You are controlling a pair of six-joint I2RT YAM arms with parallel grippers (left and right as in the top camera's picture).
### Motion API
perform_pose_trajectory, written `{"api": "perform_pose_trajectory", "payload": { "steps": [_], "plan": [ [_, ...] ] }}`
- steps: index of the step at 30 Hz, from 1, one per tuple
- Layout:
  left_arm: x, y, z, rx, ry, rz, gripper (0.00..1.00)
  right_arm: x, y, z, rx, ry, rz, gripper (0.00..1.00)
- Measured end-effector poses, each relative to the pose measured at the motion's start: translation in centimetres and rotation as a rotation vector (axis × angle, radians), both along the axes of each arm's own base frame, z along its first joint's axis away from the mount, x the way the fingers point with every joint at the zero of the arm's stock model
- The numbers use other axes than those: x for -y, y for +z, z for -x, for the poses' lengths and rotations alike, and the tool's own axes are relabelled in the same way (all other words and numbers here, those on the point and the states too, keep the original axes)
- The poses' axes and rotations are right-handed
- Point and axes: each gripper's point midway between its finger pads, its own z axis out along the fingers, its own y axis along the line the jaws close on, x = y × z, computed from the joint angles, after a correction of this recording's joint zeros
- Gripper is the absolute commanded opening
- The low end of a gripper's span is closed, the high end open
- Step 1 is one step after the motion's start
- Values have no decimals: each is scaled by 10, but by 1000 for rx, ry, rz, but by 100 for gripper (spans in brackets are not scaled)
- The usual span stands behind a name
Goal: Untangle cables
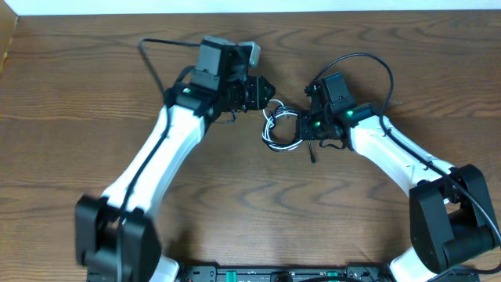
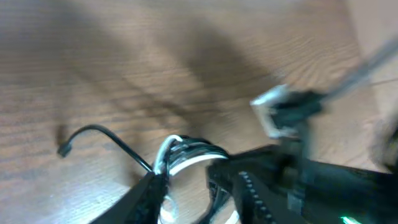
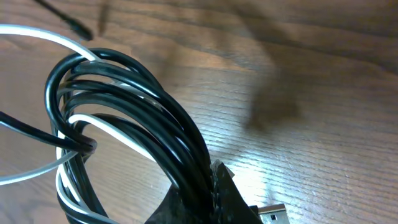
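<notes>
step: part the coil | right gripper (image 1: 300, 128) — clamped on black cable (image 3: 155, 106) | left gripper (image 1: 266, 94) — jaws parted, nothing held | tip: pinch white cable (image 3: 31, 30) only, draw away slowly

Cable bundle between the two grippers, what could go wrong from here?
The black cable and white cable are wound into one coil, with a black strand hooked around it. Since the right gripper is clamped on the coil, pulling might tighten it. The left gripper is open at the coil and could close on both cables together.
</notes>
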Motion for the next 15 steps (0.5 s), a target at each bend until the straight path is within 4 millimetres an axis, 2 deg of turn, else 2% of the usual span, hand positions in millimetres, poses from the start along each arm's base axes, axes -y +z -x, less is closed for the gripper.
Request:
{"api": "perform_pose_trajectory", "payload": {
  "steps": [4,9,12,15],
  "plan": [
    [3,-25,-8,-32,-3,-14,54,-2,0,2,1,23,-6,1],
    [4,-36,-10,-43,-13,-27,52,-3,1,2,2,32,-11,1],
    [4,-45,-11,-57,-19,-36,41,-4,1,2,2,36,-11,1],
    [4,-54,-11,-70,-26,-47,38,-4,1,2,2,36,-12,1]
  ]
}}
